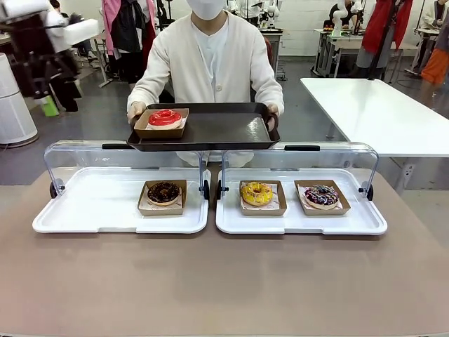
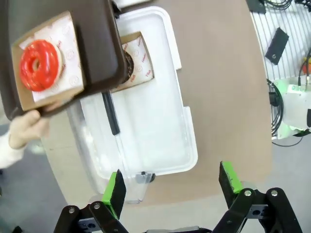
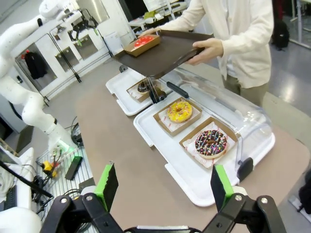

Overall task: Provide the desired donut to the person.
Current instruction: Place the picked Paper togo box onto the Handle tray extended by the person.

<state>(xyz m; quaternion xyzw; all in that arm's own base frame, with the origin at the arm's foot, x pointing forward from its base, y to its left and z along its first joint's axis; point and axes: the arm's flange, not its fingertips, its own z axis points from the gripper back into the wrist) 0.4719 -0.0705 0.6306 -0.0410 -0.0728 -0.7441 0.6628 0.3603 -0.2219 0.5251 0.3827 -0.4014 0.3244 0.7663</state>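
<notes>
The person in a cream cardigan stands across the table and holds a dark serving tray with both hands. On it a red-glazed donut lies in a cardboard boat. A chocolate donut sits in the left white tray. A yellow donut and a sprinkled chocolate donut sit in the right white tray. My left gripper hangs open high above the left tray, looking down on the red donut. My right gripper is open above the table, short of the yellow donut.
Both clear lids stand raised at the back of the trays. The dark tray overhangs the chocolate donut in the left wrist view. A white table stands at the right. My left arm is raised at the upper left.
</notes>
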